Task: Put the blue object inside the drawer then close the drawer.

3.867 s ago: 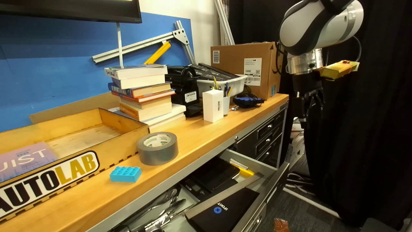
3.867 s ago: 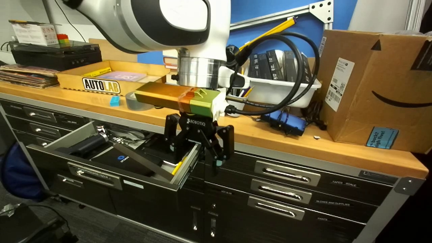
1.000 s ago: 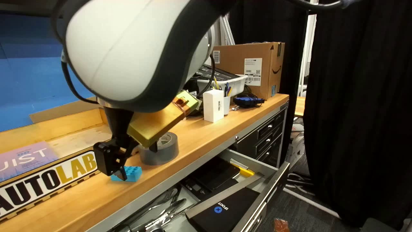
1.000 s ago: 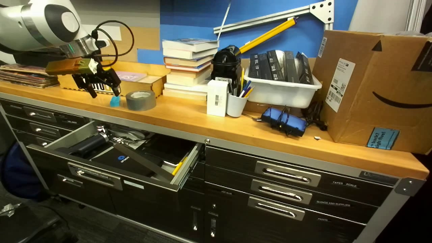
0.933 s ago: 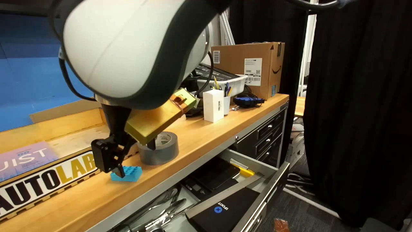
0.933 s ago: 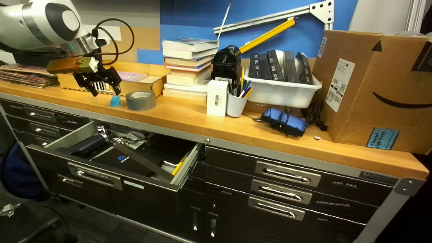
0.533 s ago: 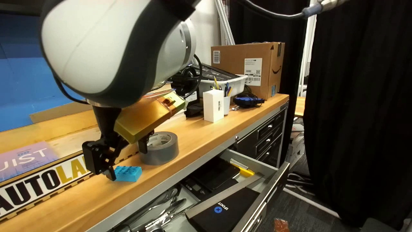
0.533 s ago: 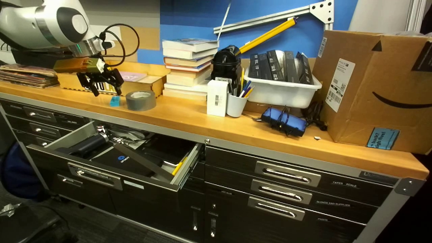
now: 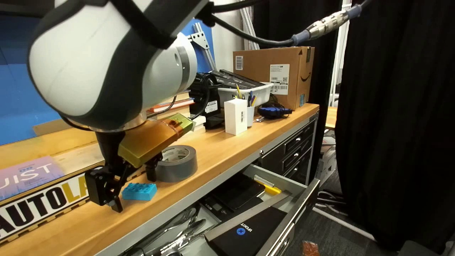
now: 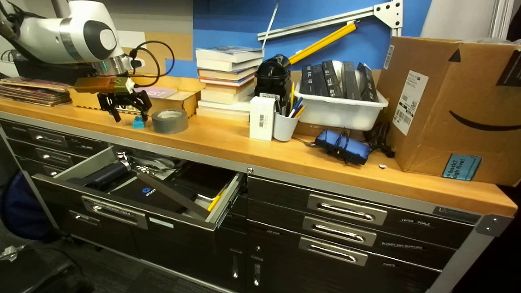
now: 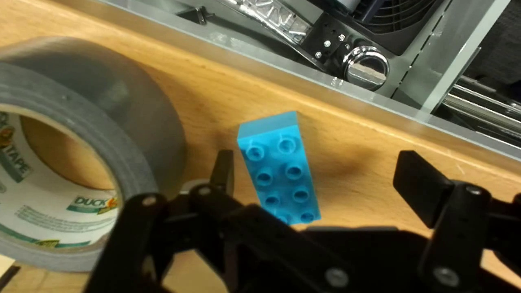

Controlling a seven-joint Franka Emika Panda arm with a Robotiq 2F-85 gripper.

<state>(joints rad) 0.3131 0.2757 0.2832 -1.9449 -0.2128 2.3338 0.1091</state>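
The end effector point(image 11: 323, 179) is positioned over the bench point(image 10: 228, 138), on the same side of the tape point(image 9: 177, 170) as the block point(image 11: 281, 171). Its fingers point(image 11: 421, 185) are spread wide. In the wrist view, the block is framed between them: one is located between the tape and the block, and the other is set on the side of the block facing away from the tape, where the wider gap is seen. Contact between the fingers and the bench cannot be determined.

The block is seated flat on the bench, studs up, just beside the tape but apart from it. The tape is laid on its flat side, with the core opening facing up.

The drawer point(image 10: 185, 223) is pulled out below the level of the tape. A case point(image 9: 261, 224) is contained in it, and a strip point(image 9: 247, 215) is laid slantwise along the case.

The tray point(image 10: 191, 101) is placed near the tape, on the side away from the drawer, and the books point(image 10: 230, 83) are stacked on that same side. The white box point(image 10: 261, 120) is stood upright on the side of the tape opposite the block, with the cup point(image 10: 285, 128) set just beside it. The bin point(image 10: 338, 112) and the carton point(image 10: 452, 101) are placed farther from the tape in that direction, the carton farthest.
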